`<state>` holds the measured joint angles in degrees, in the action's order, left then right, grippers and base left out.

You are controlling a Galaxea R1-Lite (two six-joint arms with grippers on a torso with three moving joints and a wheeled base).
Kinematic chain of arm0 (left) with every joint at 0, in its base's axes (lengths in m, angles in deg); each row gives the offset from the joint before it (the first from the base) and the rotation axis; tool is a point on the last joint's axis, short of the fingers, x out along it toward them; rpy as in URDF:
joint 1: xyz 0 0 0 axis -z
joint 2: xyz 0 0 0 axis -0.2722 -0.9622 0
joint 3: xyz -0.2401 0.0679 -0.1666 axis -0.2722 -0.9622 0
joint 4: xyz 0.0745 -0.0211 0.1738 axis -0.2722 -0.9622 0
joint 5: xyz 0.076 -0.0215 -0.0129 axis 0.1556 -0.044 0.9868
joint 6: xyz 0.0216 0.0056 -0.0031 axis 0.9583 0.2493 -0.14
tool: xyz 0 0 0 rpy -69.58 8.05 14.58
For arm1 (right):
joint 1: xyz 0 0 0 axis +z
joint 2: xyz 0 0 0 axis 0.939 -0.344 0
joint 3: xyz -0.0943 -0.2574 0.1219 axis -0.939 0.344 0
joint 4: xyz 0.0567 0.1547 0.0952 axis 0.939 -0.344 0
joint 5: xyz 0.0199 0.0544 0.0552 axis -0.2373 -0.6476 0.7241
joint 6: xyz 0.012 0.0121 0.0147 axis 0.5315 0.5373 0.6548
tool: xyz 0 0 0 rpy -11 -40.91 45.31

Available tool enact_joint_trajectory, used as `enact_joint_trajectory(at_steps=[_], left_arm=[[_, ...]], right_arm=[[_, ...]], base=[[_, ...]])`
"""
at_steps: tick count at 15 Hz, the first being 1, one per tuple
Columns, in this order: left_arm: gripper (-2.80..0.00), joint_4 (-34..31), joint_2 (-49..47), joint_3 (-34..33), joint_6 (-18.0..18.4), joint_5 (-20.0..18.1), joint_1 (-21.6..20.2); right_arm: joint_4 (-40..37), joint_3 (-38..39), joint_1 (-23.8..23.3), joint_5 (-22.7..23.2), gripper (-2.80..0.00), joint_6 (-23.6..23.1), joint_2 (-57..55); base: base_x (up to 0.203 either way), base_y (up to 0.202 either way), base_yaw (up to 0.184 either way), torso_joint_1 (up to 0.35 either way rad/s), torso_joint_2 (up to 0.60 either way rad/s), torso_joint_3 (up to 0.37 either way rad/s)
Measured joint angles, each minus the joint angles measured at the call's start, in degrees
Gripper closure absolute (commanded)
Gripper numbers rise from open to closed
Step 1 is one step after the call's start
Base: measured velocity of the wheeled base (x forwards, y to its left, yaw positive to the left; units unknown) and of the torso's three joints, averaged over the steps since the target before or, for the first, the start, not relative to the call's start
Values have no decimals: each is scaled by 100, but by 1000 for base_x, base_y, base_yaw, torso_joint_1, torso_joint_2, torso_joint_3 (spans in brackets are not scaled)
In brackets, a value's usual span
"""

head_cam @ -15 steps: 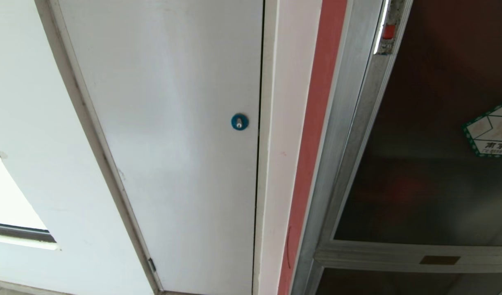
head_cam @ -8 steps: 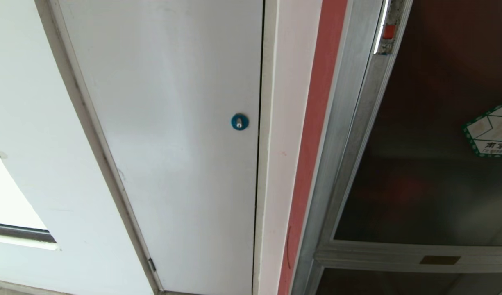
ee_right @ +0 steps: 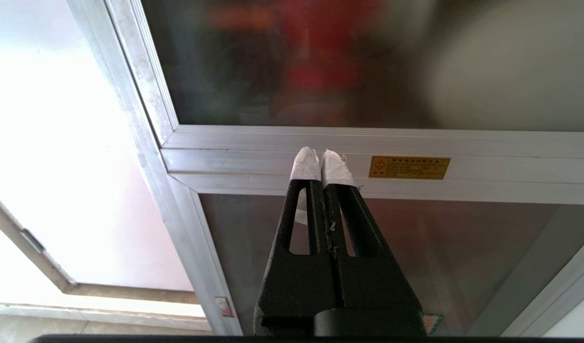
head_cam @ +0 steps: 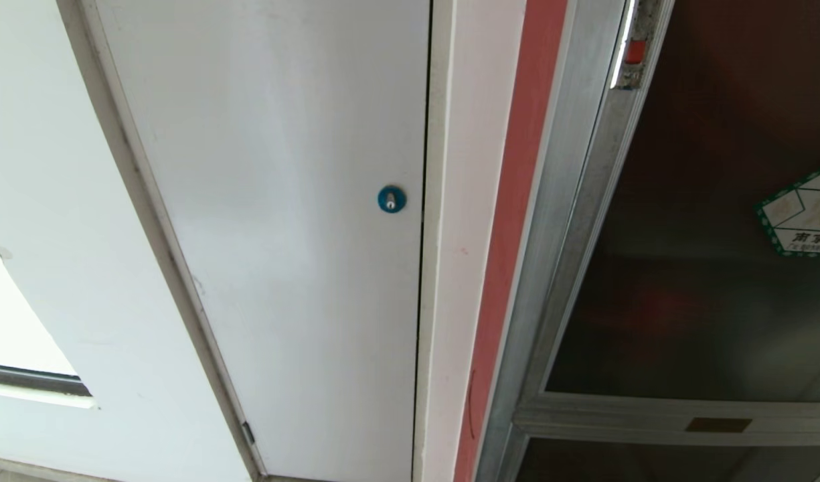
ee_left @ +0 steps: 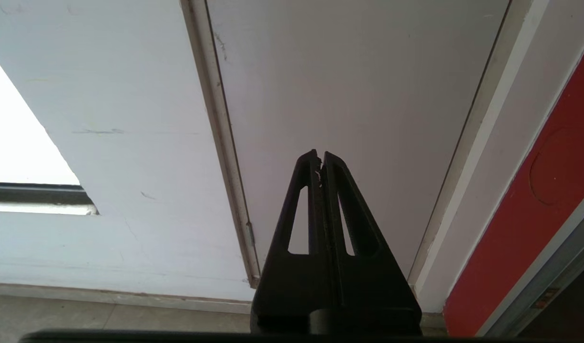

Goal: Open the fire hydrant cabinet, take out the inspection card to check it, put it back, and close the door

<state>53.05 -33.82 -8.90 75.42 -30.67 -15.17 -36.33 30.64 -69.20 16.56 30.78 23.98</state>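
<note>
Both pincers closed and empty, facing a closed cabinet.

The left pincer (ee_left: 321, 157) has its black fingers pressed together, holding nothing, aimed at the plain white door (head_cam: 276, 201) with its round blue lock (head_cam: 391, 199). Right of that door, past a red strip, stands the fire hydrant cabinet (head_cam: 557, 221); its dark glass door (head_cam: 704, 201) is shut, with the red latch (head_cam: 635, 51) on the frame and the green-bordered sticker (head_cam: 801, 211) on the glass. The right pincer (ee_right: 321, 159), white-wrapped fingertips (ee_right: 305, 164) together and empty, points at the cabinet's silver crossbar (ee_right: 253, 152). The inspection card is not visible.
</note>
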Motion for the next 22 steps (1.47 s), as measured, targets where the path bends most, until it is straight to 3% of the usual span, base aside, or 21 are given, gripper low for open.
enact_joint_trajectory(at_steps=[7, 11, 13, 18, 22], left_arm=[[0, 1, 0, 0, 3, 2, 0], [0, 1, 0, 0, 1, 0, 0], [0, 0, 0, 0, 2, 0, 0], [0, 1, 0, 0, 1, 0, 0], [0, 0, 0, 0, 1, 0, 0]], right_arm=[[-204, -160, 0, -55, 0, 190, -7], [-1268, -1310, 8, 60, 0, 206, -125], [-1385, -1683, 9, 150, 0, 206, -342], [-1418, -2746, 9, 793, 0, 218, -1436], [-1432, -3864, 9, 1772, 0, 218, -2802]], base=[[0, 0, 0, 0, 0, 0], [0, 0, 0, 0, 0, 0], [0, 0, 0, 0, 0, 0], [0, 0, 0, 0, 0, 0], [0, 0, 0, 0, 0, 0]])
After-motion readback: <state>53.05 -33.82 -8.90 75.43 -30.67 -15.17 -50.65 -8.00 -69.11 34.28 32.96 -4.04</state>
